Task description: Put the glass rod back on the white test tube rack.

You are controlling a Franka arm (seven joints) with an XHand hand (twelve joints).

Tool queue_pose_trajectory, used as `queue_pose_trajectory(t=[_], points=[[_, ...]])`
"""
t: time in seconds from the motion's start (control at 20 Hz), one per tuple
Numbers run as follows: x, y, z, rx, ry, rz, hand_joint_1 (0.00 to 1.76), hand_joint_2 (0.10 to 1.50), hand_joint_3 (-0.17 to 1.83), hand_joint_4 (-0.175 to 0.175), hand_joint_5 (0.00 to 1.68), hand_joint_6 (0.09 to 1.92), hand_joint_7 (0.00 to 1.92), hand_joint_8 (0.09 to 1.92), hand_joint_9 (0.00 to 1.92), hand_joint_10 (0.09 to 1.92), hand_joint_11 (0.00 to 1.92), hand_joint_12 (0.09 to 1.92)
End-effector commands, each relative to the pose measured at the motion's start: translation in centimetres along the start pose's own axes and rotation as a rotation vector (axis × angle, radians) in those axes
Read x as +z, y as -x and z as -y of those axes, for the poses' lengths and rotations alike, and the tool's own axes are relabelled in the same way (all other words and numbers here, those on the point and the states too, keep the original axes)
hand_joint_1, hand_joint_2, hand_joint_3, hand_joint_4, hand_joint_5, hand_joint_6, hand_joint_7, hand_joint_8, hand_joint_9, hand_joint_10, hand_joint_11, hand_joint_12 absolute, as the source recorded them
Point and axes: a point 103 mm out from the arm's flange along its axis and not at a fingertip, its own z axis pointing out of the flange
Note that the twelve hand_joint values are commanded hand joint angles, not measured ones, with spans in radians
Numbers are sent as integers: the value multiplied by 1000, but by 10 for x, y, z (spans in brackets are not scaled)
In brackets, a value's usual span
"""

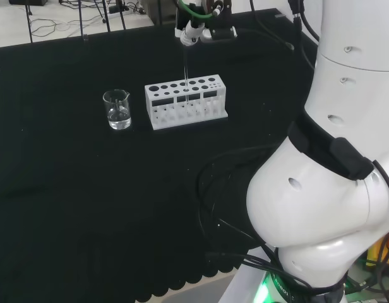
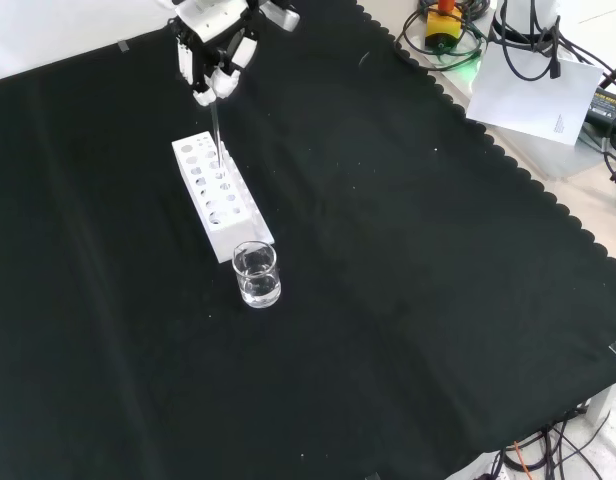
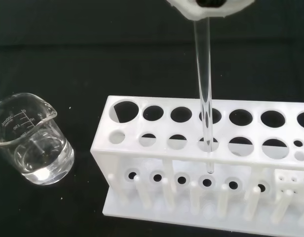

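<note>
From the head view I see the hand [image 1: 193, 30] at the far edge of the black cloth [image 1: 68, 189], above the white test tube rack [image 1: 185, 101], its fingers curled inward and pinching the top of the glass rod [image 1: 185, 69]. The rod hangs upright from that pinch, thin and nearly lost against the cloth, and reaches down into the rack. In the front view the hand [image 2: 216, 45] sits at the top of the picture over the far end of the rack [image 2: 220, 199], and the rod [image 2: 216, 135] runs straight down from the fingertips [image 2: 202, 96] to the rack's top plate. The wrist view gives me the clearest read: the rod [image 3: 203, 89] passes down through a hole in the front row of the rack [image 3: 157, 148], and its lower tip shows below the top plate, just above one of the small holes in the base and not quite seated there as far as I can tell. A blurred white part of the hand [image 3: 211, 7] covers the rod's top end. A small clear beaker [image 1: 117, 110] holding some clear liquid stands on the cloth just beside one short end of the rack, apart from it; in the front view this beaker [image 2: 257, 273] is at the rack's near end.
</note>
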Motion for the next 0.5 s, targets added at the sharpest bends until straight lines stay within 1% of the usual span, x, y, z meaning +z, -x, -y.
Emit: queue_pose_trajectory(t=[0.05, 0.5], points=[[6, 5, -6, 12, -8, -4, 1224, 1081, -175, -175, 1234, 629, 1487, 1110, 1763, 752, 1766, 695], [15, 11, -13, 10, -21, 1, 1224, 1082, -175, -175, 1233, 630, 1486, 1110, 1762, 752, 1766, 694]])
